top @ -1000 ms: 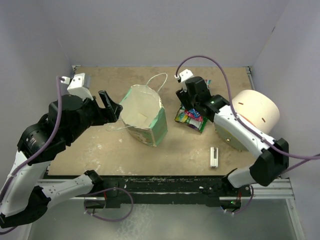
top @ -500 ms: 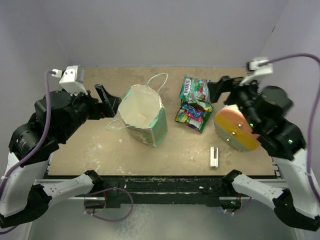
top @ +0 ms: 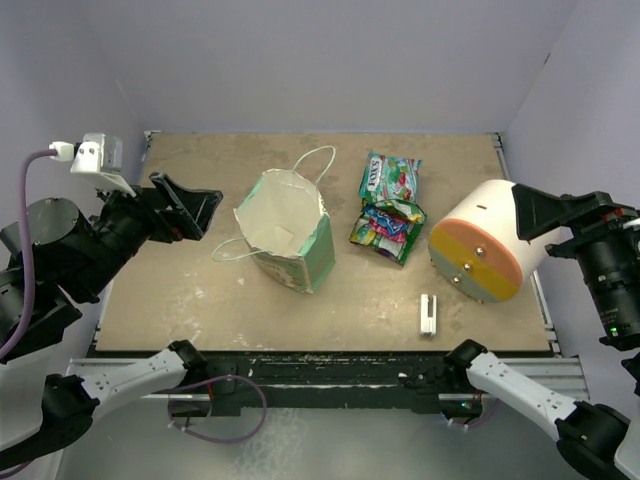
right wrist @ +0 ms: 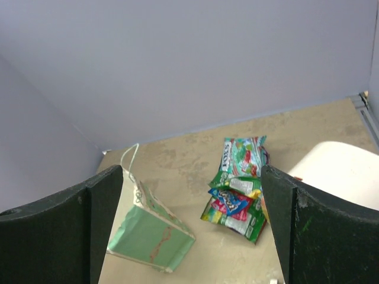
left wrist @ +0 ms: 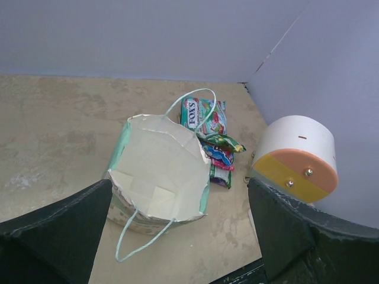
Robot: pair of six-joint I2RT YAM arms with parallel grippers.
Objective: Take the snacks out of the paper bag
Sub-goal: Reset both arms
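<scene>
Mint paper bag (top: 318, 250), snacks (top: 388, 205) overlapped beside it, lower packets half-hidden

Tan table (top: 180, 290), worn, pale patches. Mint-green paper bag (top: 290, 235) in middle, mouth open, white inside showing. Snacks (top: 388, 208) in small pile just right of bag, packets lying over each other. Big cream roll (top: 480, 245) with orange end on its side, just right of snacks. Small white stick (top: 428, 314) near front edge, apart from the rest.
</scene>
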